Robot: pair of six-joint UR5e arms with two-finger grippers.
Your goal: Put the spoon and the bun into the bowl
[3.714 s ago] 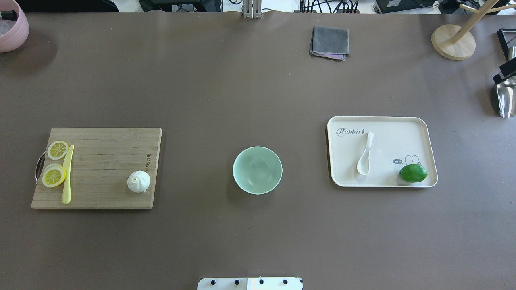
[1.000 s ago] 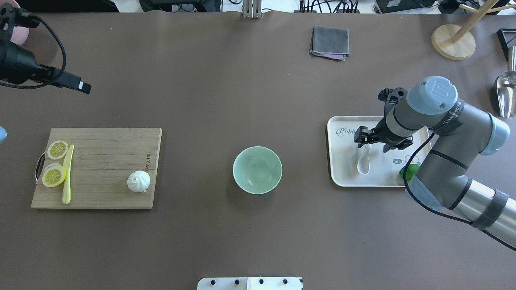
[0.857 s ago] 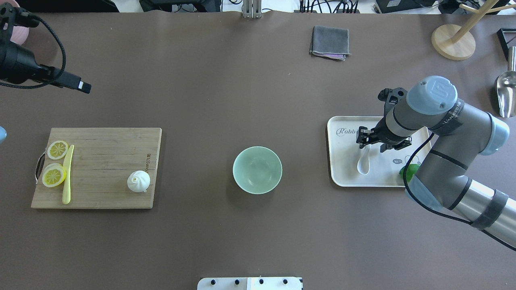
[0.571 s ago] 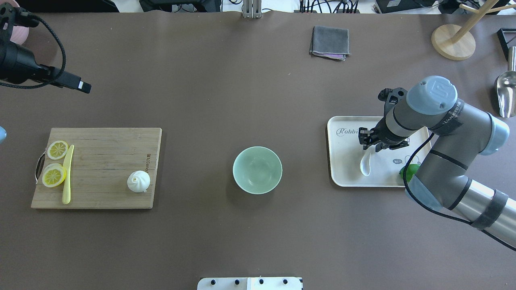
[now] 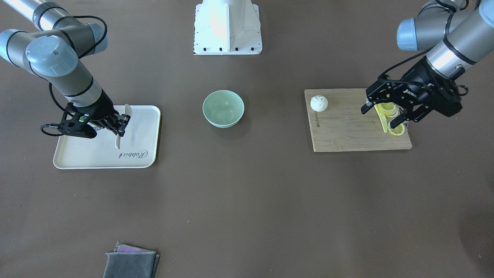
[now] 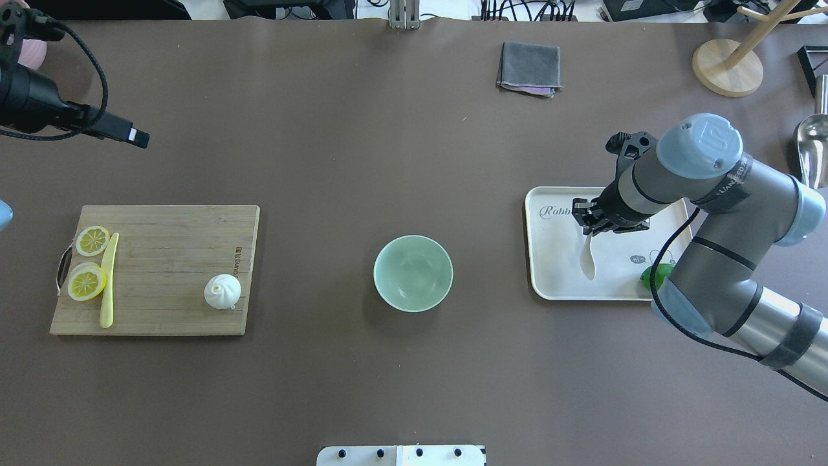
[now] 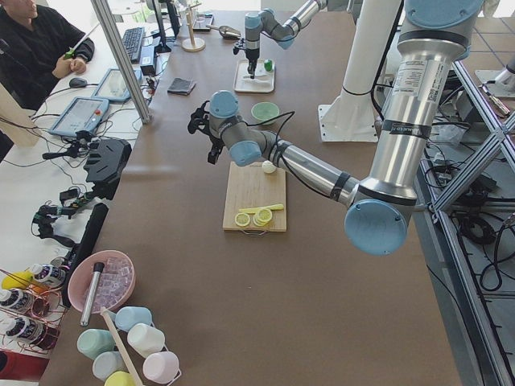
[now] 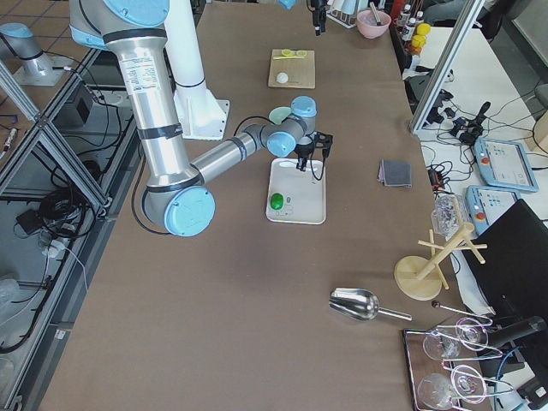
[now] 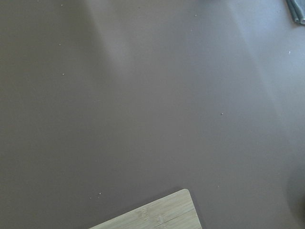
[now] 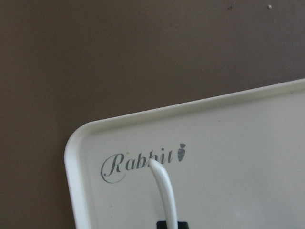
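Note:
The cream-white spoon is tipped on its edge just over the white tray. My right gripper is shut on its handle; the handle tip sticks out past the fingers over the "Rabbit" print. The same grip shows in the front view. The white bun sits on the wooden cutting board at its right end. The mint-green bowl stands empty at the table's middle. My left gripper is open and empty, held high beyond the board's far long edge.
Lemon slices and a yellow-green knife lie at the board's left end. A lime sits on the tray, partly behind my right arm. A grey cloth, a wooden stand and a metal scoop lie at the far side.
Both arms came into view. My right gripper shut on the spoon's handle, and the spoon turned from flat onto its edge and rose slightly. The left gripper moved sideways and came down a little.

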